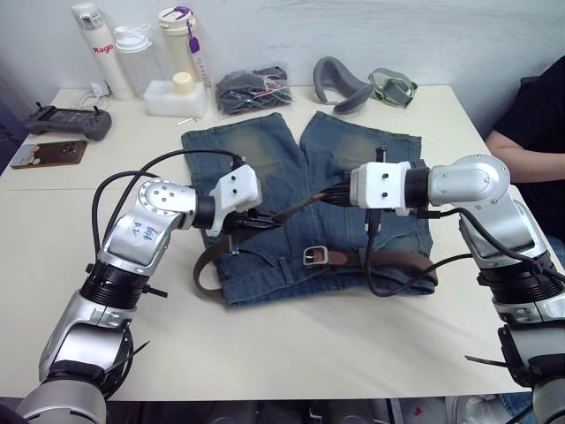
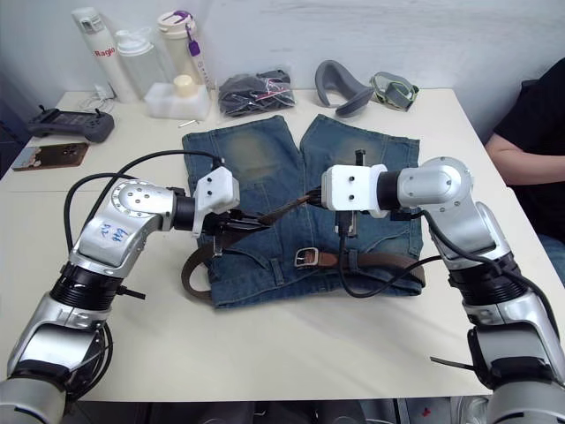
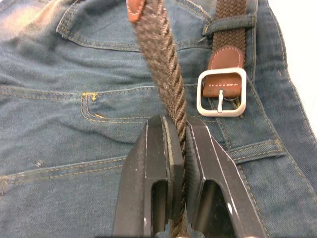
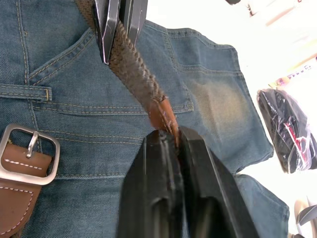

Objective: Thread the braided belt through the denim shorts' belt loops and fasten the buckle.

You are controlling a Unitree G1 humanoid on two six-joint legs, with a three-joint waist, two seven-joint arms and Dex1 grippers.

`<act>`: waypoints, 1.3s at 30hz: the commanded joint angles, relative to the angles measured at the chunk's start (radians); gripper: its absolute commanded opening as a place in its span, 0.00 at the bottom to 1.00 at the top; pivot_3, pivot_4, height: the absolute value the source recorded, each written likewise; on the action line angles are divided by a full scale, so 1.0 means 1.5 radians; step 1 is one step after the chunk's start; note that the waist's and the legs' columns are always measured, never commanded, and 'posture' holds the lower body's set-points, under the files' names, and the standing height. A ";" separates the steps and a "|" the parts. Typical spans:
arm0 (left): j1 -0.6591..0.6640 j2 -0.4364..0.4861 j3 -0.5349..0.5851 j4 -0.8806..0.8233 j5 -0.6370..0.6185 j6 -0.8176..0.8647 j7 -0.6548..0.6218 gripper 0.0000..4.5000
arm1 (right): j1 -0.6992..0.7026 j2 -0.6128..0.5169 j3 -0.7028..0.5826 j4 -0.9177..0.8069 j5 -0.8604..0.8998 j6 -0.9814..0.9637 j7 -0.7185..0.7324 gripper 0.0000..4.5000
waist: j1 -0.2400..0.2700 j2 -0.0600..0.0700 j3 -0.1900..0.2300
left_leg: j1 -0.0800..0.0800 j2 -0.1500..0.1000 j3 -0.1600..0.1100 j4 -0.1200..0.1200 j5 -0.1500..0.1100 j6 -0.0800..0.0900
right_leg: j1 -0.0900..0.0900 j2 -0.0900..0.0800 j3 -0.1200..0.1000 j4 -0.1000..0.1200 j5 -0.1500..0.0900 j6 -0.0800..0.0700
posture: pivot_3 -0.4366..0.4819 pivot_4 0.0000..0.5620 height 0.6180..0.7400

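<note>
A: Shorts?
B: denim shorts [image 1: 291, 177] flat on the desk [image 1: 265, 353], waistband toward the robot, legs pointing away.
A: Belt?
B: braided belt [image 1: 388, 261] runs along the waistband under at least one of the belt loops [image 3: 229, 23]. The buckle [image 1: 315, 256] lies unfastened near the waistband's middle. Free end lifted off the denim, stretched between both arms.
A: Left jaws?
B: left gripper [image 3: 177, 144] jaws pressed together on the woven strap, above the left front pocket.
A: Right?
B: right gripper [image 4: 174, 141] jaws pinch the tan tip [image 4: 162, 115].
A: Else?
B: Bottles [image 1: 141, 53], bagged dark bundle [image 1: 252, 88], controller [image 1: 69, 122] at the desk's far side; a person's arm [image 1: 516, 150] at right.
</note>
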 commanded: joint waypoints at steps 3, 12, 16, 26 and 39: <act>0.024 0.040 0.124 -0.025 -0.121 0.147 -0.012 0.47 | -0.007 0.016 0.018 0.020 -0.051 -0.056 -0.034 0.00 | -0.003 0.000 0.000 | 0.000 0.000 0.000 0.000 0.000 0.000 | 0.000 0.000 0.000 0.001 0.000 0.000 | 0.48 0.27 1.00; 0.056 0.103 0.360 -0.099 -0.421 0.584 0.024 0.99 | 0.000 0.094 0.050 0.125 -0.155 -0.271 -0.175 0.00 | -0.014 0.000 0.000 | 0.000 0.000 0.000 0.001 0.000 0.000 | -0.001 0.000 0.001 0.002 0.000 0.000 | 0.48 0.27 1.00; 0.161 0.195 0.404 -0.194 -0.584 0.695 -0.036 0.99 | 0.002 0.102 0.049 0.149 -0.165 -0.333 -0.206 0.00 | -0.022 0.000 0.000 | 0.001 0.000 0.000 0.001 0.000 -0.001 | -0.001 0.001 0.002 0.002 0.000 0.000 | 0.48 0.27 1.00; 0.140 0.132 0.291 -0.048 -0.827 0.715 0.329 0.99 | 0.019 0.106 0.049 0.134 -0.210 -0.467 -0.291 0.00 | -0.013 0.000 0.000 | 0.003 0.000 -0.001 0.002 0.000 -0.002 | 0.000 0.001 0.003 0.004 0.000 0.000 | 0.48 0.27 1.00; 0.126 0.077 0.193 0.092 -1.132 0.528 0.729 0.99 | 0.045 0.086 0.029 0.070 -0.211 -0.471 -0.309 0.00 | -0.015 0.000 0.000 | 0.003 0.000 -0.001 0.004 -0.001 -0.003 | -0.002 0.004 0.009 0.007 0.000 0.000 | 0.48 0.27 1.00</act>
